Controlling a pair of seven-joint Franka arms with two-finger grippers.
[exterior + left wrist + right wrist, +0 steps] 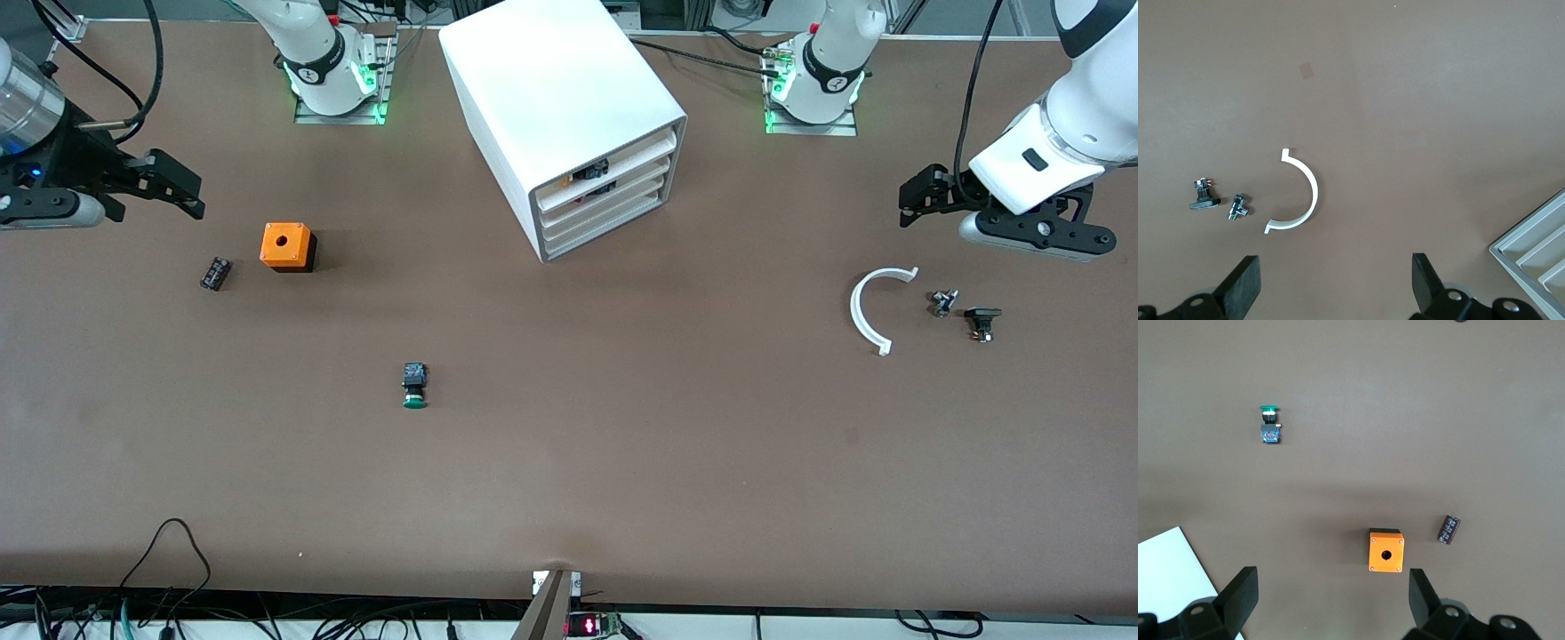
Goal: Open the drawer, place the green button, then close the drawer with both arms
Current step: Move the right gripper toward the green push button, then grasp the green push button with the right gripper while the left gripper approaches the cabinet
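The white cabinet (560, 107) stands at the table's back middle with four alike drawers (605, 200) in its front, all pushed in; its corner shows in the left wrist view (1538, 250) and in the right wrist view (1171, 580). The green-capped button (414, 387) lies on its side on the table, nearer to the front camera than the cabinet; it also shows in the right wrist view (1270, 427). My right gripper (178, 187) is open and empty, up over the right arm's end of the table. My left gripper (920, 196) is open and empty, up over the left arm's end.
An orange cube with a hole (286, 246) and a small black ribbed part (215, 273) lie toward the right arm's end. A white curved strip (871, 307) and two small dark parts (944, 302) (982, 322) lie toward the left arm's end.
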